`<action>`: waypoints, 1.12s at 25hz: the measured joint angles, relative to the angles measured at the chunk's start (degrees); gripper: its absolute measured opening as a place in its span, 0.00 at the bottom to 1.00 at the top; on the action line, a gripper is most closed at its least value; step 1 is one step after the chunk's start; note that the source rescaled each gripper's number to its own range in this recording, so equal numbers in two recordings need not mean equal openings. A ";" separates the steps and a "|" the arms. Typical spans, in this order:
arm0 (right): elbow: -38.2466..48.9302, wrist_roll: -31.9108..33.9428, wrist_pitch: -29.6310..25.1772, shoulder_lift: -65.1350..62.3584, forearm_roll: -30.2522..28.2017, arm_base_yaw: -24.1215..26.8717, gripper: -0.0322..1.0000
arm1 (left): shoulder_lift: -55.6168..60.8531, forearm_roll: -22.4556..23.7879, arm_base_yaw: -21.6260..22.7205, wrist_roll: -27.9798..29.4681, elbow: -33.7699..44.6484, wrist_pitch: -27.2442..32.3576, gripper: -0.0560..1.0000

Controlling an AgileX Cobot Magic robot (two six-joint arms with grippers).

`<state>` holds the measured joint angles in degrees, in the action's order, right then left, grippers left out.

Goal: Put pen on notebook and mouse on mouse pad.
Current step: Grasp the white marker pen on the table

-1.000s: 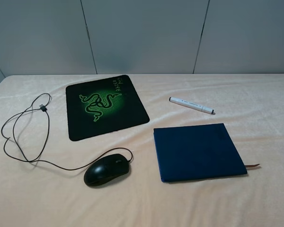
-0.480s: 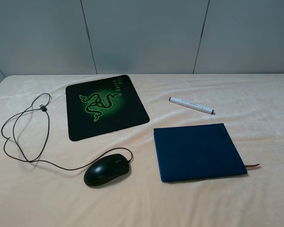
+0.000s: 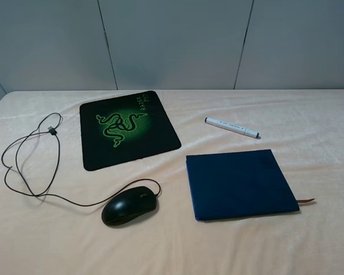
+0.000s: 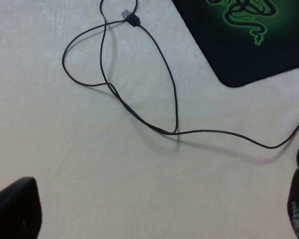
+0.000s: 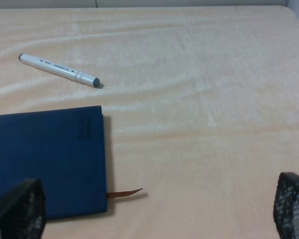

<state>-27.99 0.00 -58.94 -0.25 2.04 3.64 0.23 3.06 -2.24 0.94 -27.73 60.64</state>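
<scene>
The left gripper (image 4: 154,214) and right gripper (image 5: 154,209) gape wide, the pen (image 3: 232,128) lies beside the notebook (image 3: 241,183), the mouse (image 3: 129,205) near the pad (image 3: 157,137).

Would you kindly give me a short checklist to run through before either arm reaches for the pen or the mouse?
1. Pen lies free, apart from the notebook: ok.
2. Notebook closed, with nothing on its cover: ok.
3. Mouse pad lies flat with nothing on it: ok.
4. Mouse sits off the pad, with nothing over it: ok.
5. Cable lies looped beside the pad, not across it: ok, though it may drag when the mouse is lifted.
6. Left gripper and right gripper: jaws wide apart and empty: ok. Neither arm shows in the high view, so arm clearance: cannot tell.
</scene>
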 joint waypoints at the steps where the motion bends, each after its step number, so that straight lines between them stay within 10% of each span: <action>1: 0.00 0.00 0.00 0.00 0.00 0.00 1.00 | 0.00 0.00 0.00 0.00 0.00 0.00 1.00; 16: -3.27 -0.31 0.00 8.09 0.00 0.00 1.00 | 0.00 0.00 0.00 0.00 0.00 0.00 1.00; 28: -17.11 -16.63 6.33 36.19 9.54 -0.07 1.00 | 0.00 0.00 0.00 0.00 0.00 0.00 1.00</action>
<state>-45.10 -16.63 -52.61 35.93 11.58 3.57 0.23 3.06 -2.24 0.94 -27.73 60.64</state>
